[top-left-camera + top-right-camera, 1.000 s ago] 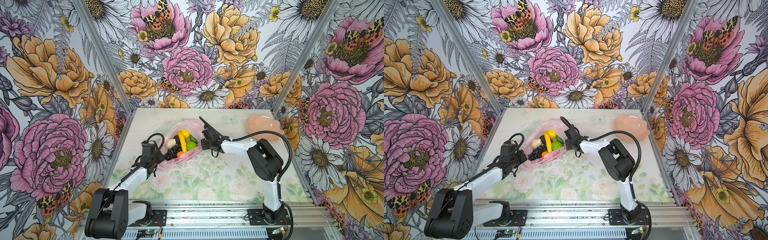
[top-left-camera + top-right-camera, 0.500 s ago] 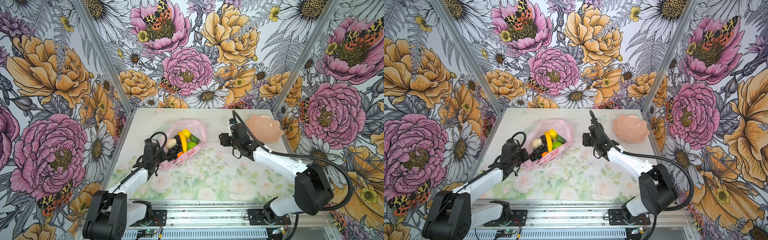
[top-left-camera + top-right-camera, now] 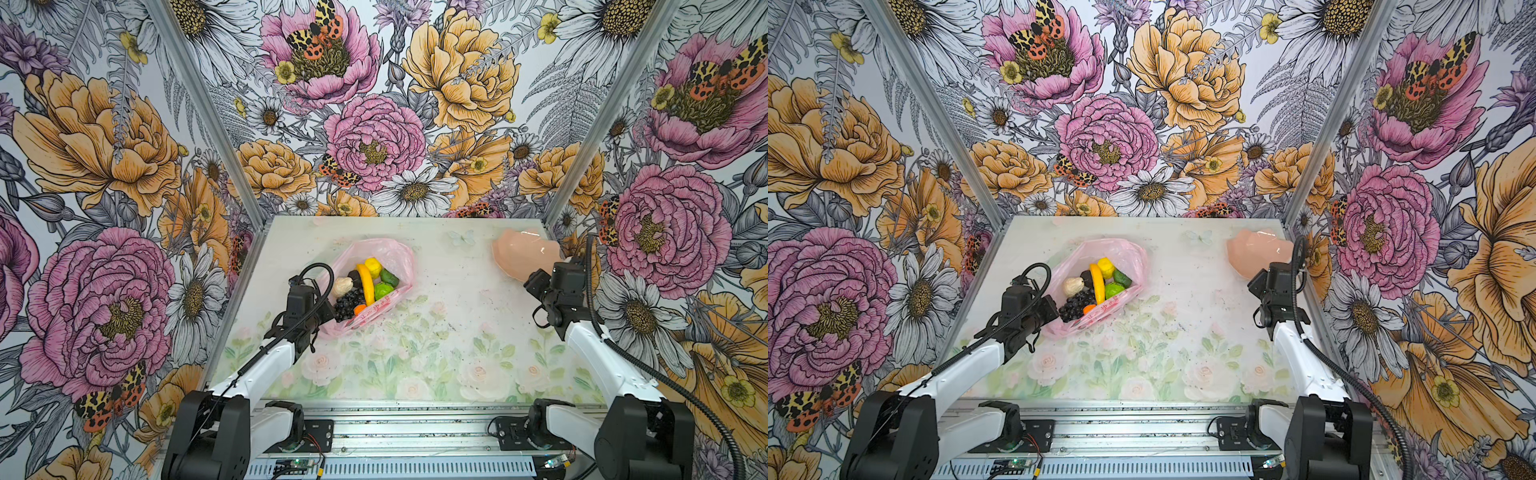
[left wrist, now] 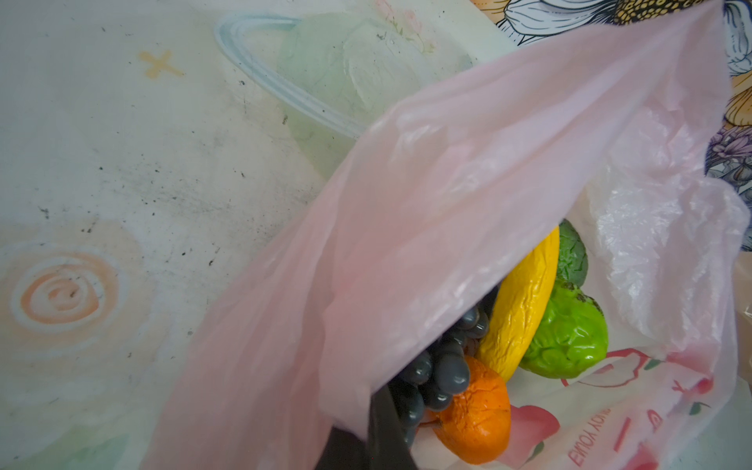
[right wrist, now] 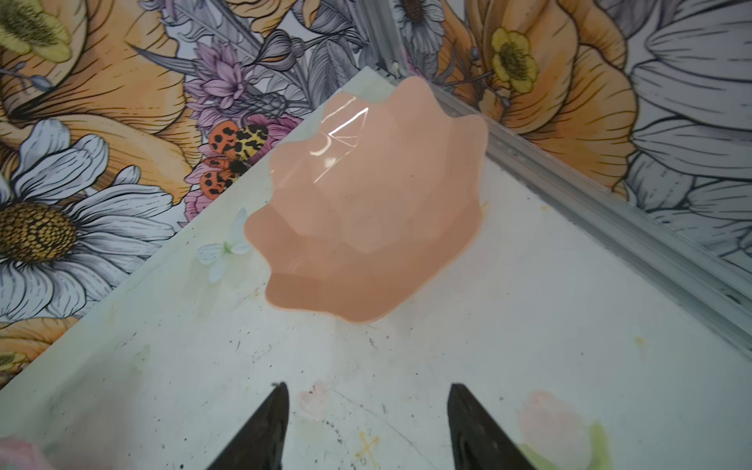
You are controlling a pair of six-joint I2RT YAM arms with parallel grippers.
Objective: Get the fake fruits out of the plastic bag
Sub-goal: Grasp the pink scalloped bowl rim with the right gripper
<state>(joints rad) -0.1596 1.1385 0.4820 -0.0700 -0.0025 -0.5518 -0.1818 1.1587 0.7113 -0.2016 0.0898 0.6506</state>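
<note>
Currently the left jaws pinch the plastic bag [image 3: 397,254], while the right jaws stand apart, empty.

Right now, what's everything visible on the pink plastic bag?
The plastic bag is thin, crinkly, translucent pink film with red print near its mouth. It lies slumped on the table, left of centre in both top views, with its mouth open so the fake fruits inside show; none are out yet. The left gripper has its fingers shut on the near-left rim, holding that film up. Nothing else touches it.
</note>
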